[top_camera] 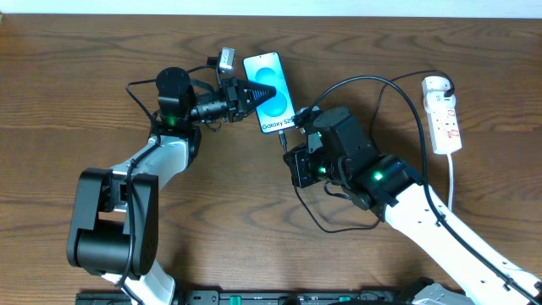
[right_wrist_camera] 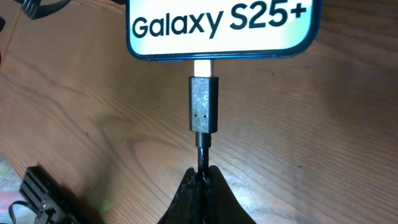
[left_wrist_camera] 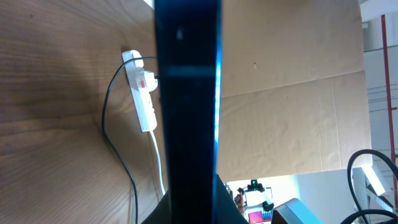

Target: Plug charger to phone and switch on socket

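Note:
The phone is held above the table with its blue screen lit and "Galaxy S25" at its near end. My left gripper is shut on the phone's front and back faces; in the left wrist view the phone fills the middle as a dark slab. My right gripper is shut on the charger cable just behind its black plug. The plug's metal tip sits at the phone's port. The phone's lower edge shows in the right wrist view. The white socket strip lies at the far right.
The black charger cable loops from the socket across the table to my right arm. The socket's white cord runs toward the front. The socket also shows in the left wrist view. The wooden table stretches left.

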`<state>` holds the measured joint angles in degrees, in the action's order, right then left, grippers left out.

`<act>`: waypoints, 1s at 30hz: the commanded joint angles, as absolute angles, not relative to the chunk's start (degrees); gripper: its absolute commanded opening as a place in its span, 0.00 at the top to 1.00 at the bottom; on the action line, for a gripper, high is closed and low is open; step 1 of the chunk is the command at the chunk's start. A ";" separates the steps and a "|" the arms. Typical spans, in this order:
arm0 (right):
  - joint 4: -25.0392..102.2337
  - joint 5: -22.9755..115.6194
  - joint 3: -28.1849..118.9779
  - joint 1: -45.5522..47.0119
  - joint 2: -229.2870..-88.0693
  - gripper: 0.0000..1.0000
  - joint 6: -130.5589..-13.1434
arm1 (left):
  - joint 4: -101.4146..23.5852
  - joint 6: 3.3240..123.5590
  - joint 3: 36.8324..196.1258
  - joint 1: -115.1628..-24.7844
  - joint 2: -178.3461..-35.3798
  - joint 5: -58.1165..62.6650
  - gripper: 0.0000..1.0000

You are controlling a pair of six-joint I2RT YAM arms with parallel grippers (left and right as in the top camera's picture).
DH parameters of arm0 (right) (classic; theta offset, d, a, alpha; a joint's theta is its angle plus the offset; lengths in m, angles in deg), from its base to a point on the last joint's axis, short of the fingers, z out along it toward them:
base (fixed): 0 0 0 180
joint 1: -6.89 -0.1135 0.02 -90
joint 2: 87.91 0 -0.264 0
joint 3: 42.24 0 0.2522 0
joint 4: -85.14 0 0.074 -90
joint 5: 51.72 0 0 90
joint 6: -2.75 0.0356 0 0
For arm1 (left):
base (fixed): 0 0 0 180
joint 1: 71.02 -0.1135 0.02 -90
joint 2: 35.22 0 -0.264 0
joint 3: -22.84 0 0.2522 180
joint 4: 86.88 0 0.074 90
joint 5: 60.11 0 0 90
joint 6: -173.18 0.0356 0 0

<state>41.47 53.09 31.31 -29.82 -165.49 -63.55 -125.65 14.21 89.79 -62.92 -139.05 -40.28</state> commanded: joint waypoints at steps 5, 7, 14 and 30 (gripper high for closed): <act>41.78 54.53 31.75 -29.51 -165.92 0.99 -62.85 | -126.40 14.93 90.95 -62.79 -138.19 -41.85 0.93; 41.52 54.53 31.75 -29.51 -165.92 0.99 -62.80 | -126.38 13.92 90.95 -62.79 -138.19 -41.85 0.93; 40.38 54.46 31.75 -29.47 -165.92 0.99 -62.43 | -126.40 13.42 90.95 -62.79 -138.19 -41.88 0.93; 40.58 53.61 31.75 -29.40 -165.92 0.99 -62.43 | -126.40 14.14 90.95 -62.79 -138.19 -43.17 0.93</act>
<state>40.40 53.96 31.31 -29.75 -165.53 -63.11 -125.68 13.97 89.79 -62.92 -139.05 -41.72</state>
